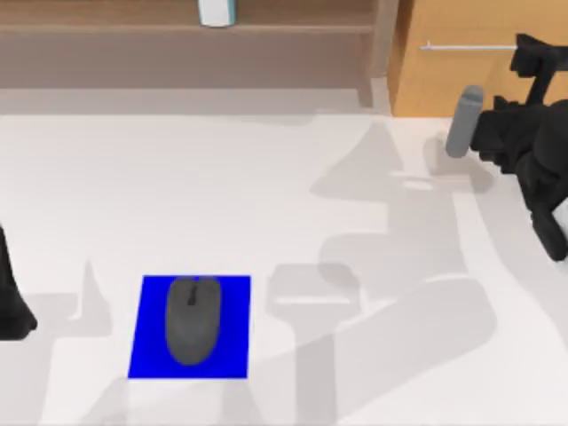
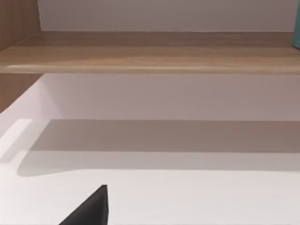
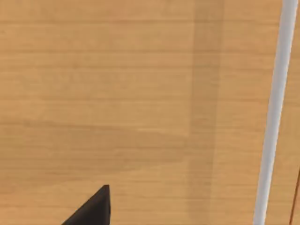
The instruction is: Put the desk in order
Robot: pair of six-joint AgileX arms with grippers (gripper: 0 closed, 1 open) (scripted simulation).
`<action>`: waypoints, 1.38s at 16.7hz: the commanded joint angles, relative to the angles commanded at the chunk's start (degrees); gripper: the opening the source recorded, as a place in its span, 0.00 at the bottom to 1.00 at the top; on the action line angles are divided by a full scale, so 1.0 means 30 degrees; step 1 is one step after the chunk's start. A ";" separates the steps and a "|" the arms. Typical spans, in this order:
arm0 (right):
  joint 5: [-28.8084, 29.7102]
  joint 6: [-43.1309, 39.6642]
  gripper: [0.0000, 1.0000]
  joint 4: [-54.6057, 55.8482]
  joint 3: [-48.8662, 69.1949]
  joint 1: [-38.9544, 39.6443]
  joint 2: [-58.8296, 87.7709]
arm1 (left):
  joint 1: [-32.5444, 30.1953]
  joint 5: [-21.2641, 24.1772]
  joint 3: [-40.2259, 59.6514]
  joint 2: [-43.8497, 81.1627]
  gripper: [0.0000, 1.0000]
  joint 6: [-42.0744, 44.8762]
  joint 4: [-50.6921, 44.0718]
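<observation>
The white table (image 1: 266, 195) fills most of the top view, with a grey mouse (image 1: 193, 319) on a blue mat (image 1: 146, 355) near its front left, a brown shelf (image 1: 177, 53) along the back and a light-wood drawer unit (image 1: 444, 71) at back right. The right gripper (image 1: 532, 62) sits by the drawer's slim metal handle (image 3: 274, 112); the left arm (image 1: 11, 297) is parked at the left edge, and I cannot tell either gripper's finger state. The drawer front is likely rigid and slides stiffly, so the handle bar is the place to grip; the mouse looks light, hard and smooth.

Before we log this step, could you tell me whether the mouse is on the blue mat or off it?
On it. In the top view the mouse lies wholly within the mat, blue showing on both sides.
</observation>
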 joint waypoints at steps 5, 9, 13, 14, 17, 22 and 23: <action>0.0118 0.0002 1.00 0.0045 -0.0604 0.0066 0.0068 | 0.0000 0.0000 0.0000 0.0000 1.00 0.0000 0.0000; 0.0365 0.0529 1.00 0.0073 -0.0347 0.0542 -0.0013 | 0.0000 0.0000 0.0000 0.0000 1.00 0.0000 0.0000; 0.1754 0.3467 1.00 -0.0248 0.0681 0.3692 -0.0105 | 0.0000 0.0000 0.0000 0.0000 1.00 0.0000 0.0000; 0.2227 0.4531 1.00 -0.0508 0.1145 0.4679 -0.0029 | 0.0000 0.0000 0.0000 0.0000 1.00 0.0000 0.0000; 0.3799 0.8323 1.00 -0.1889 0.3354 0.7407 0.0548 | 0.0000 0.0000 0.0000 0.0000 1.00 0.0000 0.0000; 0.6586 1.5802 1.00 -0.5967 0.9503 1.0156 0.2335 | 0.0000 0.0000 0.0000 0.0000 1.00 0.0000 0.0000; 0.7131 1.7332 1.00 -0.6961 1.0910 1.0459 0.2746 | 0.0000 0.0000 0.0000 0.0000 1.00 0.0000 0.0000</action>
